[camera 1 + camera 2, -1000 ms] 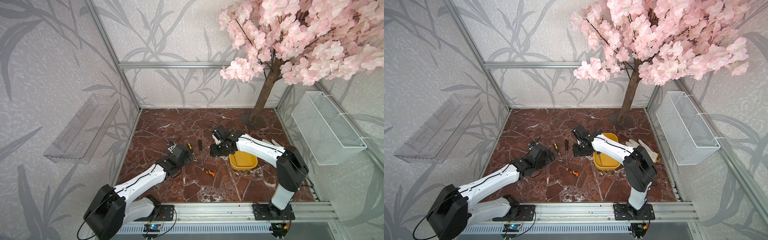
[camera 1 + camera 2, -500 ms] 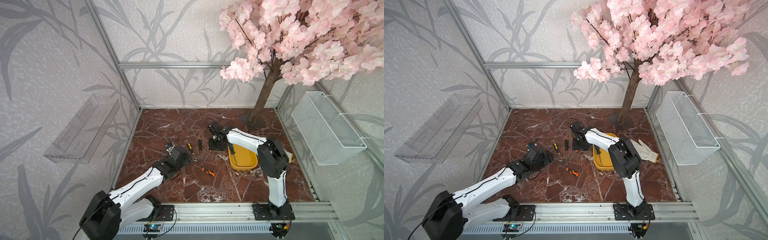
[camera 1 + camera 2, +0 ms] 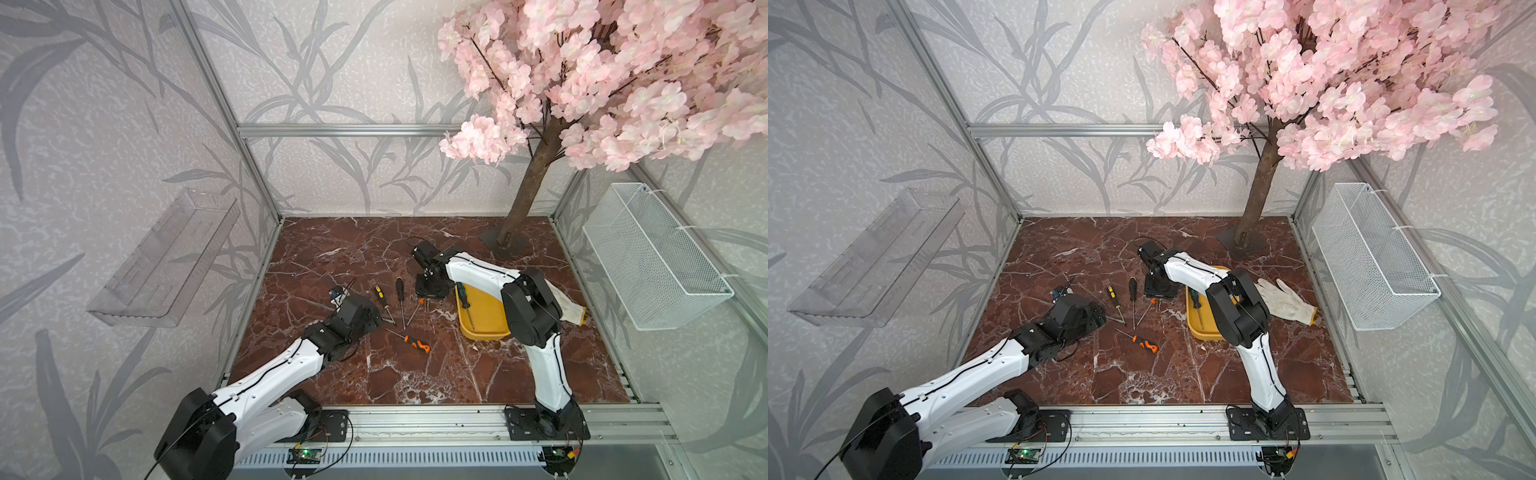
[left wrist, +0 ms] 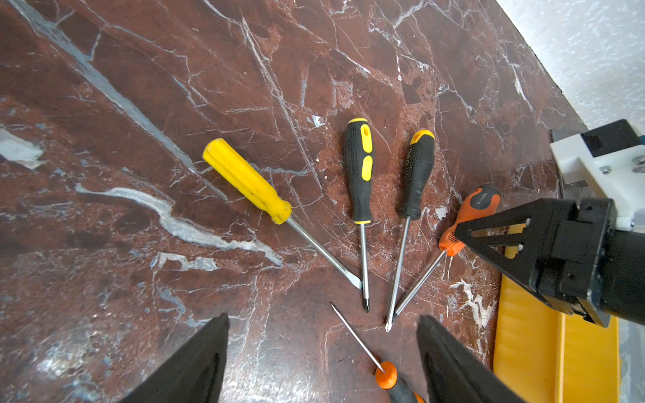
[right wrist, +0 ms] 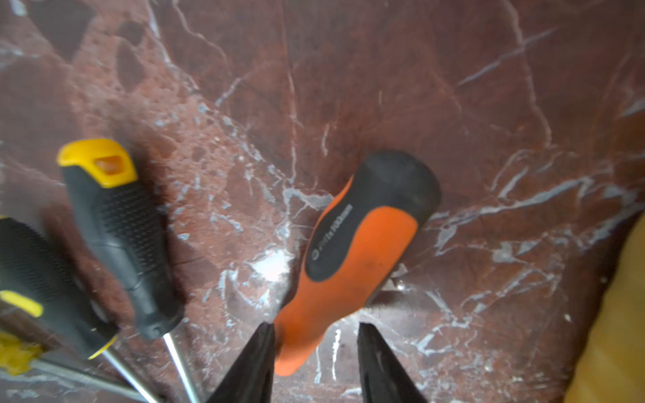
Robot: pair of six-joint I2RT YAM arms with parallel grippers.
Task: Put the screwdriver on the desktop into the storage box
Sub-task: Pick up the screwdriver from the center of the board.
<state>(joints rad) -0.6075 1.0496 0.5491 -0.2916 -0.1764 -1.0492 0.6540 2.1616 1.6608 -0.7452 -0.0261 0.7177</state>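
Observation:
Several screwdrivers lie fanned on the desktop (image 3: pixel 374 249): a yellow one (image 4: pixel 247 181), a yellow-black one (image 3: pixel 380 293), a black one (image 3: pixel 400 289), an orange-black one (image 5: pixel 352 251), and another orange one (image 3: pixel 415 343) nearer the front. My right gripper (image 5: pixel 314 331) is low over the orange-black handle. Its narrow end sits between the jaws and touches one finger, with a gap to the other. My left gripper (image 4: pixel 323 317) stands wide open a hand's width above the marble, near the front orange one's shaft. The yellow storage box (image 3: pixel 482 320) holds a green-handled screwdriver (image 3: pixel 463 297).
A white glove (image 3: pixel 1287 301) lies right of the box. The tree's base plate (image 3: pixel 505 243) stands at the back right. A wire basket (image 3: pixel 652 257) hangs on the right wall and a clear shelf (image 3: pixel 166 257) on the left.
The right arm's elbow swung in over the box while its gripper came down and across to the orange-black handle and its jaws narrowed. The left arm barely moved.

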